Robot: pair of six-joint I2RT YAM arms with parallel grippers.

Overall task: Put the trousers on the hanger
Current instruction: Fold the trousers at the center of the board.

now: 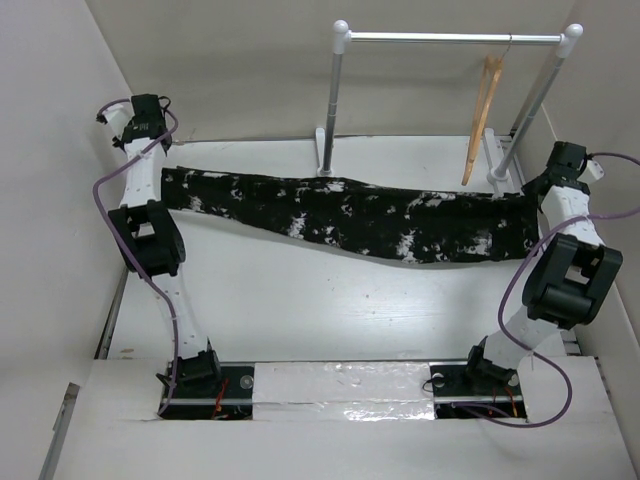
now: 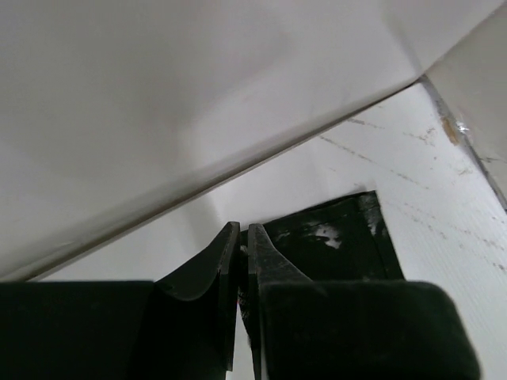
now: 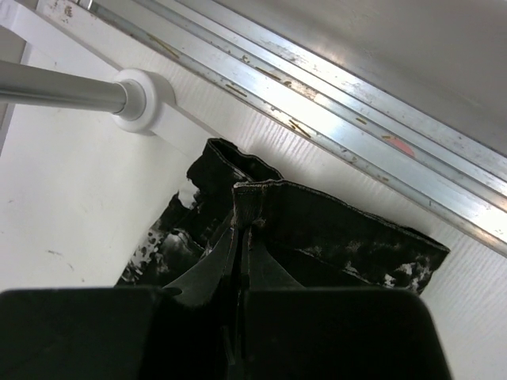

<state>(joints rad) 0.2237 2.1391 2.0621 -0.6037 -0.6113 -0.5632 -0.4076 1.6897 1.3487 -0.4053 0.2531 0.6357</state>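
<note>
The black trousers (image 1: 350, 215) with white splatter are stretched out between both arms above the table. My left gripper (image 1: 150, 160) is shut on their left end; in the left wrist view (image 2: 243, 231) the fabric (image 2: 333, 245) shows pinched between the fingers. My right gripper (image 1: 548, 200) is shut on their right end; in the right wrist view (image 3: 242, 229) a hemmed fold (image 3: 257, 202) stands up between the fingers. The tan wooden hanger (image 1: 484, 115) hangs by its hook from the rack bar at the back right, behind the trousers.
The white rack (image 1: 450, 38) has a metal bar and two slanted posts on white bases (image 1: 325, 145); one base and post show in the right wrist view (image 3: 139, 99). White walls close in left and back. A metal rail (image 3: 356, 111) runs along the right edge.
</note>
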